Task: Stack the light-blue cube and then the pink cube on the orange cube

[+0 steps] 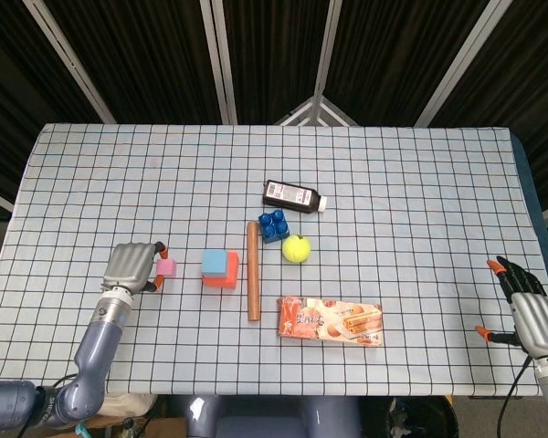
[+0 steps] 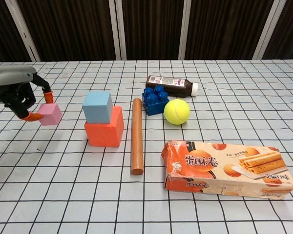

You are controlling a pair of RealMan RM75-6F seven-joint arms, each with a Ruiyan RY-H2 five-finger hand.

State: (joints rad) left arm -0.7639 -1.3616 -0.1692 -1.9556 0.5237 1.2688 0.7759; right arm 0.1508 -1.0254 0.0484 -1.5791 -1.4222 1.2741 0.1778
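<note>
- Head view, looking down on a checked tablecloth (image 1: 420, 182) under dark curtains.
- Left of centre: light-blue cube (image 1: 215, 262) resting on top of the orange cube (image 1: 223, 278), only an orange edge showing beneath it.
- Just left of that stack: pink cube (image 1: 167, 266), pinched between the fingertips of the left hand (image 1: 129, 266), with the grey arm running down to the lower left corner.
- Right of the stack: wooden rod (image 1: 253, 270) lying lengthwise, near but apart from the cubes.
- Centre: dark bottle (image 1: 294, 195) on its side, blue toy brick (image 1: 274, 225) below it, yellow-green ball (image 1: 297, 247) just beside the brick.
- Lower centre: flat biscuit box (image 1: 330, 320).
- Lower right edge: right hand (image 1: 527, 306), fingers apart, holding nothing, well apart from every object.

- Chest view, looking down at a slant on the table.
- Far left, mid-height: left hand (image 2: 14, 90) gripping the pink cube (image 2: 50, 114) between orange-tipped fingers (image 2: 48, 96), cube tilted and lifted clear of the cloth.
- Right of it, apart: light-blue cube (image 2: 97, 106) sitting on the orange cube (image 2: 105, 129), slightly offset toward the left.
- Centre: rod (image 2: 136, 135) pointing toward the camera; bottle (image 2: 170, 86), brick (image 2: 155, 100) and ball (image 2: 177, 111) clustered behind.
- Lower right: biscuit box (image 2: 227, 169) lying flat.
</note>
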